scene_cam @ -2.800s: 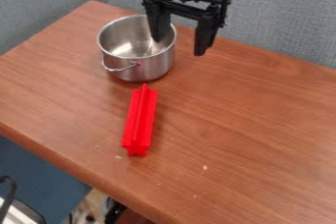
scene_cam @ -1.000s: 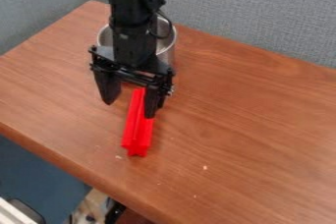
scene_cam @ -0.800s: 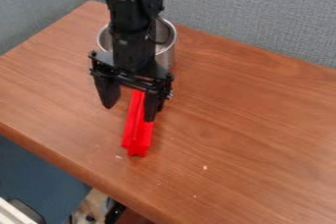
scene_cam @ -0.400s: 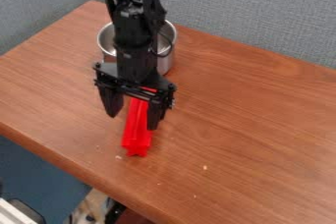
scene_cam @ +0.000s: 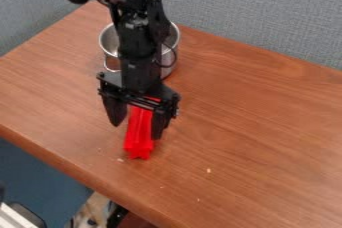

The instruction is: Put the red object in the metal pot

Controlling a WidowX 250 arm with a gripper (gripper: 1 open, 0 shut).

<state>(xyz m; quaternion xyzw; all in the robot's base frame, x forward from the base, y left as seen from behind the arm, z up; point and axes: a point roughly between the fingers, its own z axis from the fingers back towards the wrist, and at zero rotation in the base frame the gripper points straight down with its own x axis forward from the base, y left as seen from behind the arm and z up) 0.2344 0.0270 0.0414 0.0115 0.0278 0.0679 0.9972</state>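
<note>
The black two-fingered tool (scene_cam: 138,120) points straight down over the brown wooden worktop (scene_cam: 254,132), its fingers spread wide with one on either side of the bright red, long, flat plastic bar (scene_cam: 140,135). It grips nothing; the bar lies flat on the wood, its near end sticking out below the fingers. Behind the arm, towards the far edge, stands the small shiny round steel pot (scene_cam: 163,51), mostly hidden by the arm.
</note>
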